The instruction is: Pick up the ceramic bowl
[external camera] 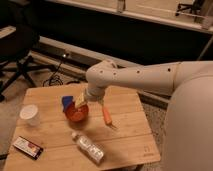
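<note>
The ceramic bowl (76, 113) is small, round, red-orange and glossy; it sits near the middle of the wooden table (125, 131). My gripper (80, 101) hangs from the white arm (130, 77) right over the bowl's far rim, well clear of it. A blue object (66, 101) lies against the bowl's far left side. The slim orange carrot-like stick (106, 114) lies just right of the bowl. The white cup (30, 115) stands at the table's left.
A clear plastic bottle (89, 147) lies on its side in front of the bowl. A dark snack packet (27, 147) lies at the front left corner. An office chair (17, 47) stands beyond the table on the left.
</note>
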Robot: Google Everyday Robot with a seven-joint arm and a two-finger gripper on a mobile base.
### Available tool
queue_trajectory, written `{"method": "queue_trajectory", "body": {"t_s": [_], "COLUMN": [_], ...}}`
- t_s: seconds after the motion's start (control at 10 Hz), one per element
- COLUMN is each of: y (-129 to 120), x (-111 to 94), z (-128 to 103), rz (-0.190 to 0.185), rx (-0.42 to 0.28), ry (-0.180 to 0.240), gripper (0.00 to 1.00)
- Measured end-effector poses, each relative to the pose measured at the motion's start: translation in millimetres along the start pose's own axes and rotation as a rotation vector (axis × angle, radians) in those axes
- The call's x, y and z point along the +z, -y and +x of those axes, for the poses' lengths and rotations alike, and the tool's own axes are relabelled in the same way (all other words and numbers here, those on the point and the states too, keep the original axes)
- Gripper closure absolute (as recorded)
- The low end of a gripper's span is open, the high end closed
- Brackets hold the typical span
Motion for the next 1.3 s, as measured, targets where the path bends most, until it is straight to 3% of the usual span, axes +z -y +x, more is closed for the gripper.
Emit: {"method": "queue_trajectory", "body": {"t_s": [0.3, 0.6, 1.1, 1.3], "y": [0, 18, 36, 32], "x": [1, 32, 82, 105], "z": [0, -4, -28, -26], "rz": [0.001, 0.023, 0.065, 0.059], "rx": [-0.002, -0.022, -0.062, -0.104], "ry": [-0.003, -0.033, -0.039, -0.067], "gripper": [0.2, 0.2, 0.2, 0.3]}}
